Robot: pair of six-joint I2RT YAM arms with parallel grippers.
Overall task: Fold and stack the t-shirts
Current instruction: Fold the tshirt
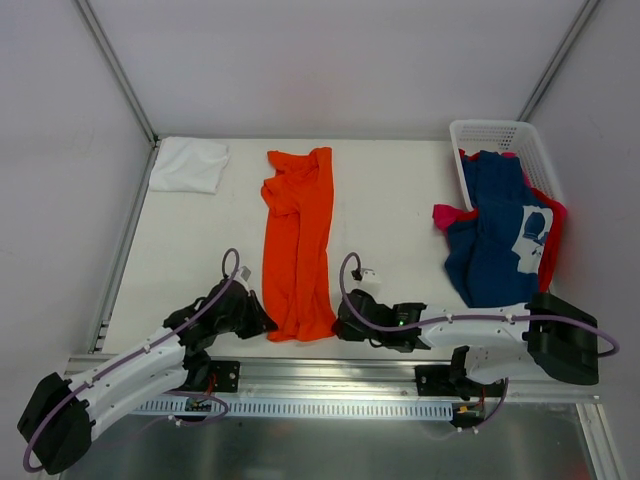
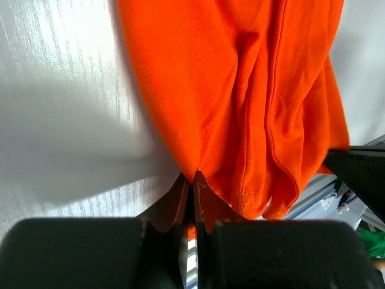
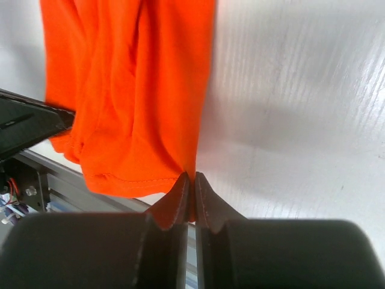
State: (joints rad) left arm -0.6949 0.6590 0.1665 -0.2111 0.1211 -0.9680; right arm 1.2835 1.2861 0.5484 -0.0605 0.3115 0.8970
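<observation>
Found orange t-shirt [image 1: 298, 250] lying lengthwise on desk [image 1: 400, 200], centre frame. Noted left claw [image 2: 191, 186] and right claw [image 3: 191, 180] clamped thinly on its bottom hem corners. Judged slippage likely on lifting; bunched cloth risked a crooked fold.

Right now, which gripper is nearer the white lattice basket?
Right. The right gripper pinches the near right edge of the orange t-shirt, basket off to its far right; the left gripper pinches the near left edge, farther off.
</observation>
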